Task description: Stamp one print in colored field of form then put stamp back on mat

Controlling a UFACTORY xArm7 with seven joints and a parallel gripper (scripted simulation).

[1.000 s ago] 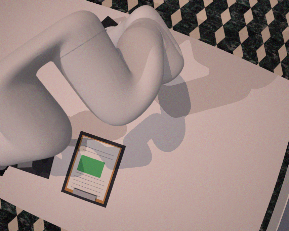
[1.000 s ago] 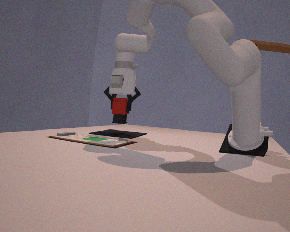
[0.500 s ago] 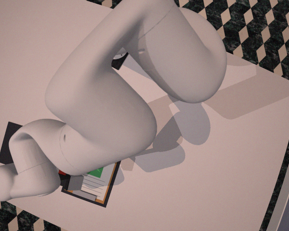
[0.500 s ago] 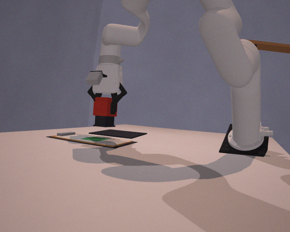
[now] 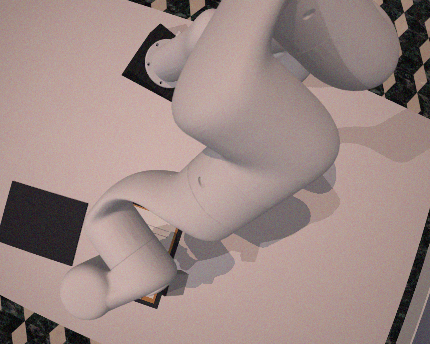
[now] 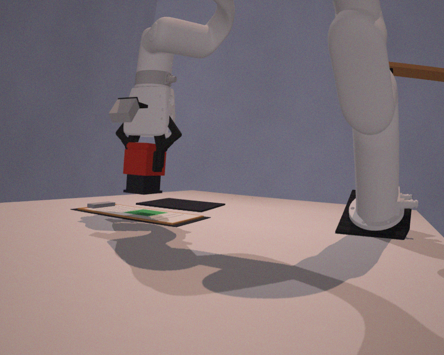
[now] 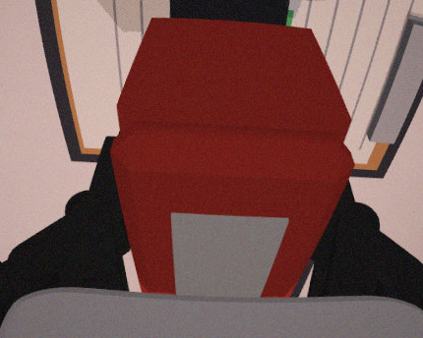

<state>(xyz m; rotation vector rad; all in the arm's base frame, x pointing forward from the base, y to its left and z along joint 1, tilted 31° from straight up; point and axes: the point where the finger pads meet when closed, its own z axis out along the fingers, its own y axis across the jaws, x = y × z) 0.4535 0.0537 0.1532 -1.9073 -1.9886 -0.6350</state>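
Note:
My gripper [image 6: 143,156] is shut on the red stamp [image 6: 140,159] and holds it in the air, its black foot [image 6: 142,185] well above the table. In the side view the stamp hangs over the form [image 6: 140,213] on its clipboard, above the green field [image 6: 145,212]. In the wrist view the red stamp [image 7: 231,153] fills the middle, with the black fingers on both sides; a sliver of green field [image 7: 290,18] shows beside the black foot, over the sheet. The dark mat [image 6: 180,204] lies bare beyond the form; it also shows in the top view [image 5: 42,222]. The arm hides most of the form [image 5: 163,244] in the top view.
The grey clip [image 6: 100,204] sits at the clipboard's left end and shows at the right in the wrist view [image 7: 401,84]. The arm's base [image 6: 375,223] stands on a black plate at the right. The table edge runs near the clipboard in the top view.

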